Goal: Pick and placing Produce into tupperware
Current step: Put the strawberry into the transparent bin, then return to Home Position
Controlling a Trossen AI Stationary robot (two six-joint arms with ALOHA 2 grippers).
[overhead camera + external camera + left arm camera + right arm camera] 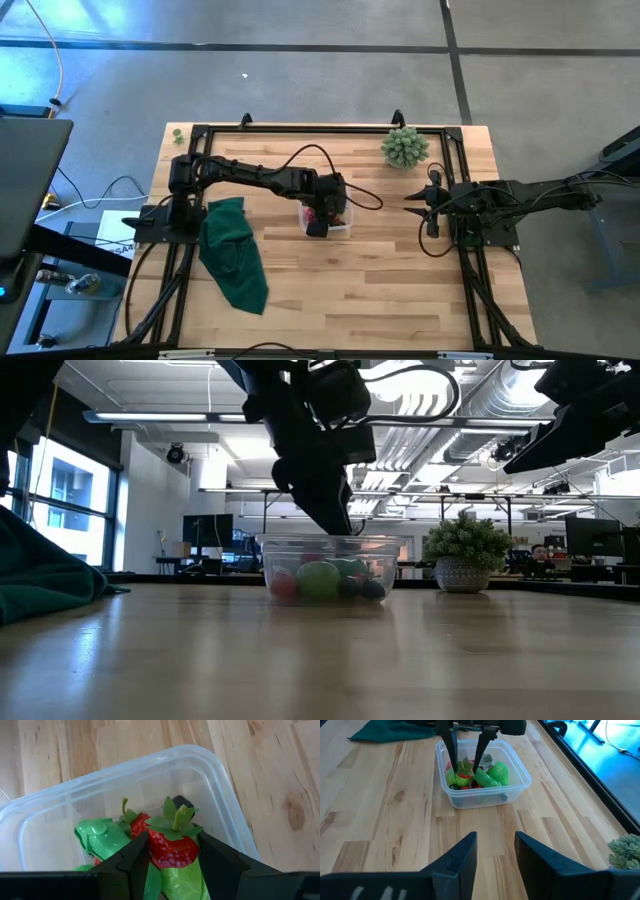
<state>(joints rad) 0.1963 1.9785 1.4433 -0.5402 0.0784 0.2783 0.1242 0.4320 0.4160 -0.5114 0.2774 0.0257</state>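
Mid-desk, the left gripper is pinching a red strawberry inside the tupperware; releasing it comes next, I judge. Right gripper is waiting spread near the right edge.

Both arms matte black, tubular links w/ boxy joints. Black cables loop along left arm & right arm. Left gripper: two flat dark wedge-shaped fingers. Right gripper: same black angular fingers, bevelled edges.
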